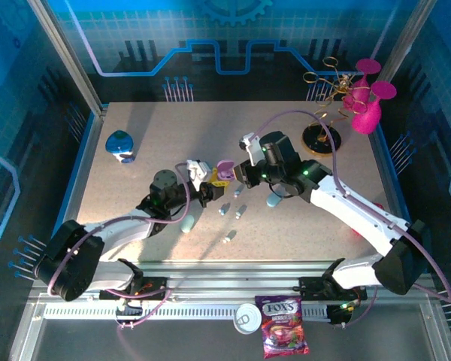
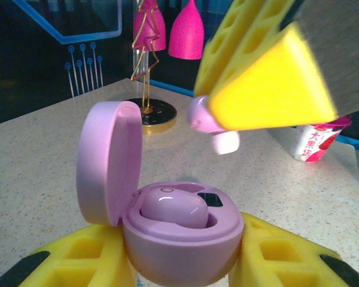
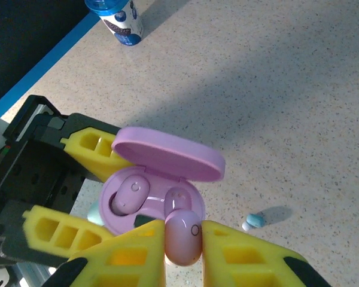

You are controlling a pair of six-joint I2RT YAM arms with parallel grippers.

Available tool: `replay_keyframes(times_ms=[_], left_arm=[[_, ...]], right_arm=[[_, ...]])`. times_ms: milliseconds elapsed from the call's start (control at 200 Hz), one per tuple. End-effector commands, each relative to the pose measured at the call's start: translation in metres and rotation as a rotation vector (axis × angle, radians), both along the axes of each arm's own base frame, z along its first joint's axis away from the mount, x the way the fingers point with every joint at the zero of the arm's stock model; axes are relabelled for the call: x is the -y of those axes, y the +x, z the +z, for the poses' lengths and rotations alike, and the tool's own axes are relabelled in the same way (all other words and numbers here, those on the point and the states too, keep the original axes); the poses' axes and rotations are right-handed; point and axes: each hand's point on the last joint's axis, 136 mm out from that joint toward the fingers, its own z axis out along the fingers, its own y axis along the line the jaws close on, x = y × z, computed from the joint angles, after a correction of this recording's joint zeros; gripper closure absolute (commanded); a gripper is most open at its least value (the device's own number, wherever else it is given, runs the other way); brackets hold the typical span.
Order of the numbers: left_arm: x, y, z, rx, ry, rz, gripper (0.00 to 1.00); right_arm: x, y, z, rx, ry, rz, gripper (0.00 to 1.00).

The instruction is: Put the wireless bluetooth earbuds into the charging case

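The left jaws are clamped on the base of the open case [image 2: 179, 239], steadying it with the lid [image 2: 107, 161] swung upright so the wells face up and are unobstructed. One earbud [image 2: 170, 209] is seated in its well. The right jaws are closed on a second earbud [image 3: 182, 236], gripping its sides so the lower end is free to enter. It hangs just above the case near the free well [image 3: 178, 197], apart from the rim. Judged step: alignment before lowering. Loose earbuds [image 1: 222, 210] lie on the desk [image 1: 135, 120] nearby. Risk: a tilted bud could catch the rim.
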Motion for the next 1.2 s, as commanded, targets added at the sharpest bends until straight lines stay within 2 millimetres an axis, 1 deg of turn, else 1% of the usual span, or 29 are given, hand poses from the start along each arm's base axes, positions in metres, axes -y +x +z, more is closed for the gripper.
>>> replay_keyframes(times_ms=[0,305,520,680,906,1196], left_arm=[[0.005,-0.013,0.011,-0.007,-0.028,-0.062,0.79],[0.003,-0.011,0.018,-0.003,-0.046,-0.039,0.79],[0.001,-0.007,0.024,-0.003,-0.059,-0.019,0.79],[0.002,-0.006,0.029,-0.001,-0.071,-0.018,0.79],[0.001,-0.004,0.031,-0.006,-0.078,-0.005,0.79],[0.002,-0.001,0.037,-0.002,-0.092,-0.002,0.79]], right_arm=[[-0.012,0.000,0.005,0.022,0.017,0.044,0.82],[-0.017,-0.004,-0.005,-0.009,0.026,0.075,0.82],[-0.016,-0.009,-0.013,-0.024,0.016,0.088,0.82],[-0.013,-0.008,-0.018,-0.028,0.001,0.079,0.82],[-0.011,-0.010,-0.020,-0.029,-0.006,0.081,0.82],[-0.022,-0.018,-0.016,-0.036,0.043,0.154,0.79]])
